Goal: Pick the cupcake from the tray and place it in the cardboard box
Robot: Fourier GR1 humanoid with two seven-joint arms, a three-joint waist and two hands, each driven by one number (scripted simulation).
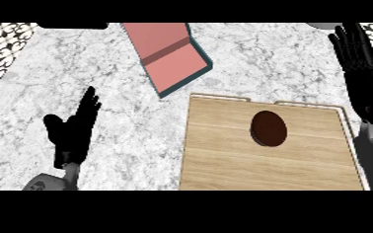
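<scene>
A dark brown cupcake (269,128) stands on the wooden tray (218,153) at the lower right of the counter. A pink open box with teal sides (169,54) lies tilted at the top centre, nothing inside it. My right hand (353,54) is at the right edge, fingers straight and pointing up, beyond and right of the tray, apart from the cupcake. My left hand (73,128) rests open at the lower left, fingers up, well away from the tray.
The counter is white marble (87,69). A patterned surface (15,44) shows at the far left edge. A dark object (73,25) sits at the top left edge.
</scene>
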